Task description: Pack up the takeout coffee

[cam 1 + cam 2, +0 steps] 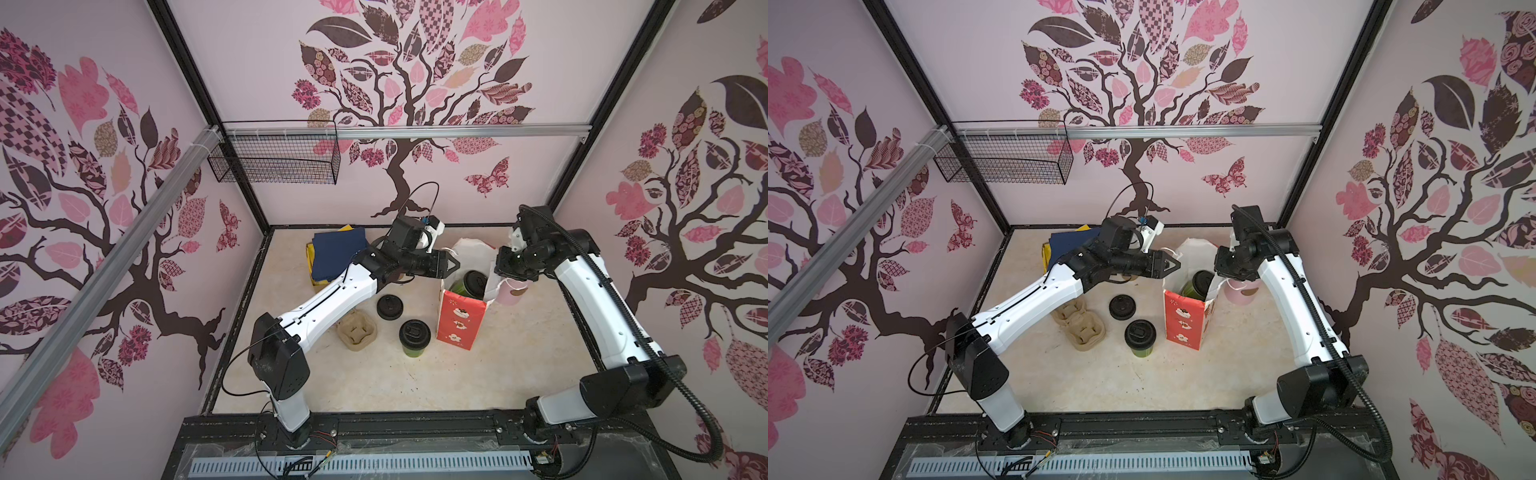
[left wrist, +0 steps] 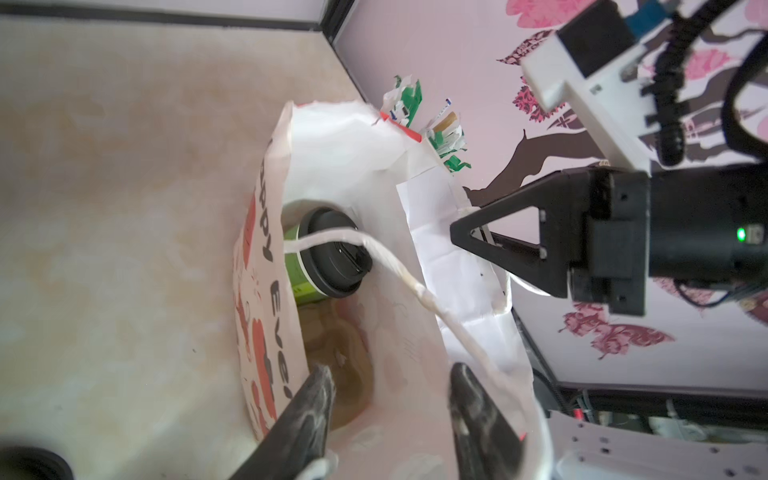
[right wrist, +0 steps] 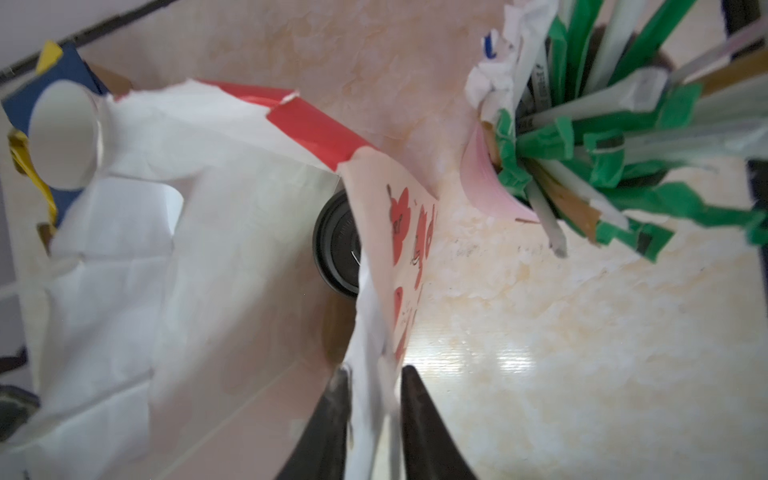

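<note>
We have one cup [image 2: 328, 253] in the bag [image 1: 459, 322]; left gripper [image 2: 390, 370] open, empty above its mouth; right gripper [image 3: 376, 370] parted astride its rim, probably propping it for the second cup [image 1: 414, 334].

left gripper [image 2: 390, 368] parted, right gripper [image 3: 372, 374] slightly parted

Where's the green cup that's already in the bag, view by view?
Top view: green cup stands inside the paper bag, at its open mouth.
Top view: green cup again in the paper bag mouth.
Left wrist: cup and black lid down inside the paper bag.
Right wrist: only the lid shows past the bag wall.
Shared landmark: the red-and-white paper bag.
</note>
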Action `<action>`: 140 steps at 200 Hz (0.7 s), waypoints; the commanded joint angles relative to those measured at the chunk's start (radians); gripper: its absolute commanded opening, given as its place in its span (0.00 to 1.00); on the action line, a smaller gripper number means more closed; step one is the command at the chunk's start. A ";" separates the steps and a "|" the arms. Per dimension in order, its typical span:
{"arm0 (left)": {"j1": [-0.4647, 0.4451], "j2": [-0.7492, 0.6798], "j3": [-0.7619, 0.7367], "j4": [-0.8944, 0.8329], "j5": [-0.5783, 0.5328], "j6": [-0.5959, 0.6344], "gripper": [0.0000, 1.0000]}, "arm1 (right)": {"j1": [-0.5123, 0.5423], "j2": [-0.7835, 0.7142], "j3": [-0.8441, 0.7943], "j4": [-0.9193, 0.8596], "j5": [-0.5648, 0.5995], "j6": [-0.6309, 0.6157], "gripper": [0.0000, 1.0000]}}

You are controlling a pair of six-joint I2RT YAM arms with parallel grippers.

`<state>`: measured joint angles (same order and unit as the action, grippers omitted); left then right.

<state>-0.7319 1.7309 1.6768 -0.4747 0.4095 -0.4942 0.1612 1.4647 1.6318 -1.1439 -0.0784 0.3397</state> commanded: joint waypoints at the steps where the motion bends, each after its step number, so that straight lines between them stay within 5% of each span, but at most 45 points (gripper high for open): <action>1: 0.014 -0.071 -0.024 -0.020 -0.025 0.058 0.66 | -0.004 -0.031 0.042 -0.032 0.011 -0.013 0.50; 39: 0.041 -0.234 -0.137 0.074 -0.114 0.138 0.80 | -0.005 -0.156 0.020 0.008 0.048 -0.047 0.77; 104: 0.119 -0.389 -0.323 0.199 -0.360 0.265 0.83 | -0.003 -0.356 -0.257 0.300 0.075 -0.145 0.77; 140: 0.137 -0.401 -0.331 0.210 -0.484 0.282 0.83 | -0.005 -0.380 -0.229 0.245 0.003 -0.168 0.74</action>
<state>-0.6086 1.3380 1.3594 -0.2935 0.0517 -0.2520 0.1612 1.1084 1.3582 -0.9115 -0.0284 0.2115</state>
